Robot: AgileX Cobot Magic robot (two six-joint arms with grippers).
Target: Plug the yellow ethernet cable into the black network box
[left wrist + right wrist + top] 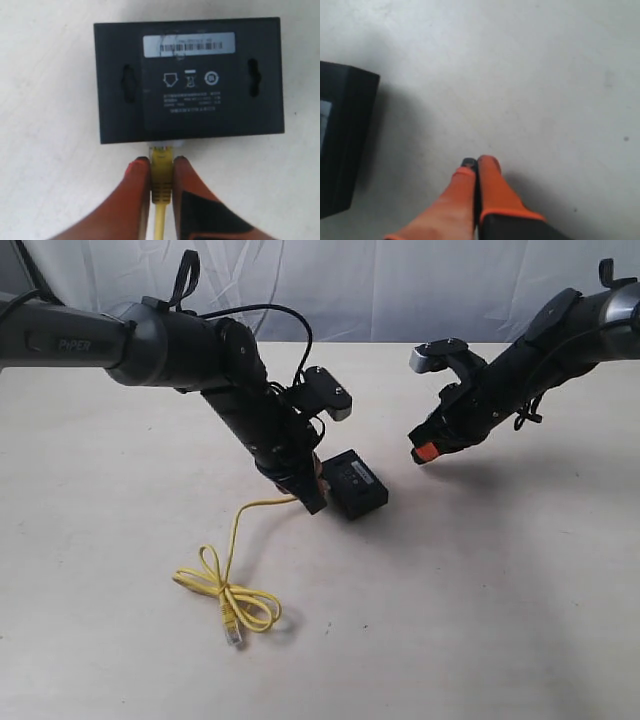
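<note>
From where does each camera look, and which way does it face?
Exterior view: off-arm, raised; sees left arm, right arm, pale table.
Left wrist view: left arm, facing the flat black plastic network box; left gripper shut on the thin yellow ethernet cable.
Right wrist view: right arm, facing the table; right gripper shut.
Shared: all show the box.

Flat black network box (189,80), label up, yellow ethernet cable (162,172) plug at its side port, knotted loop nearby
</note>
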